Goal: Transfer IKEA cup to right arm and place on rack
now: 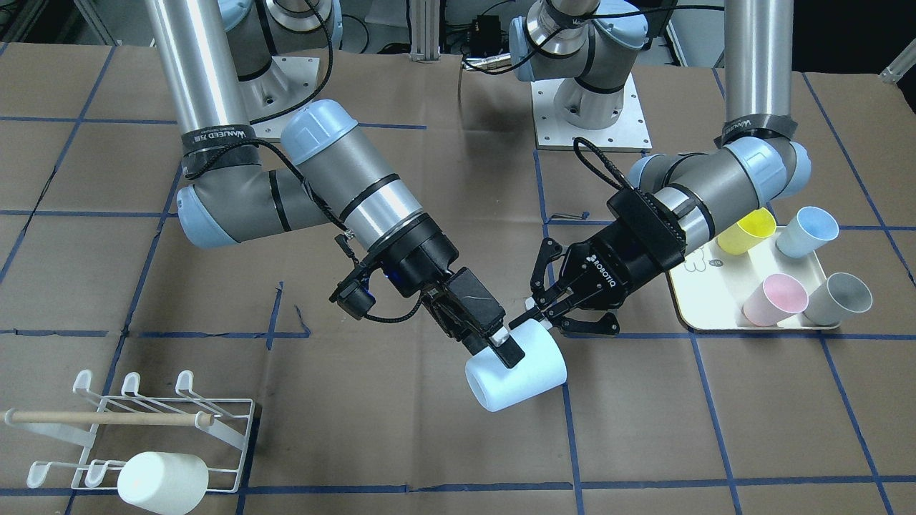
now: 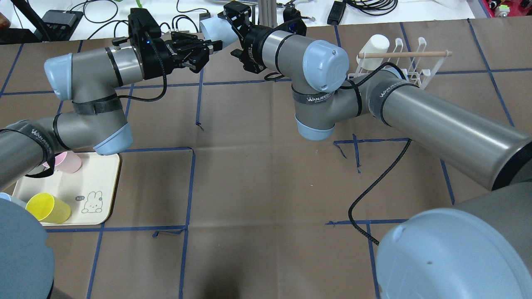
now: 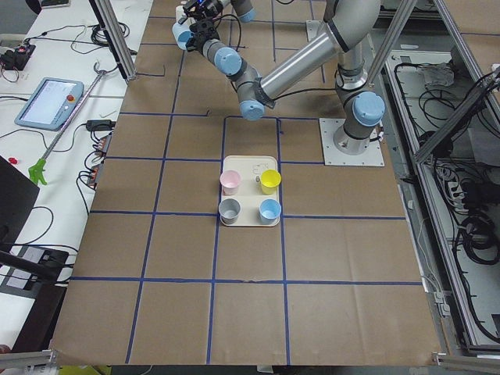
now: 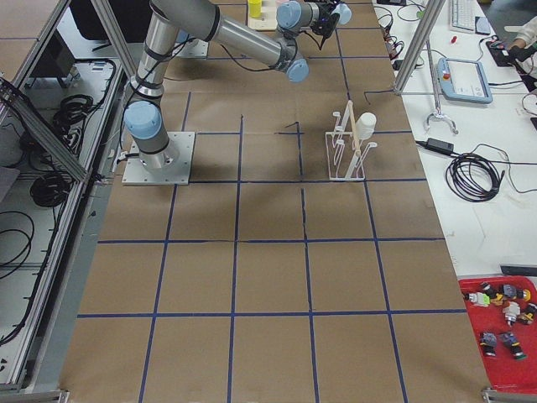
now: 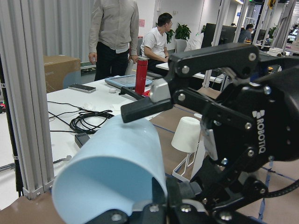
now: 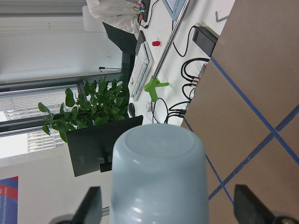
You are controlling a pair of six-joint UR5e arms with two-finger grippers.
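Observation:
A pale blue IKEA cup point(image 1: 519, 375) hangs on its side above the table's middle, between both grippers. My left gripper point(image 1: 542, 312), the one with linkage fingers, is shut on the cup's rim end. Its upper finger point(image 5: 149, 100) lies along the cup point(image 5: 107, 163). My right gripper point(image 1: 494, 347), with blocky fingers, is open around the cup. In the right wrist view its fingers point(image 6: 93, 205) stand on either side of the cup point(image 6: 159, 177) with gaps. The white wire rack point(image 1: 129, 390) with its wooden dowel point(image 1: 107, 418) stands on the right arm's side.
A white cup point(image 1: 163, 483) hangs on one of the rack's prongs. On the left arm's side, a cream tray point(image 1: 705, 300) holds yellow, blue, pink and grey cups. A black cable point(image 2: 365, 195) trails from the right arm. People stand beyond the table in the left wrist view.

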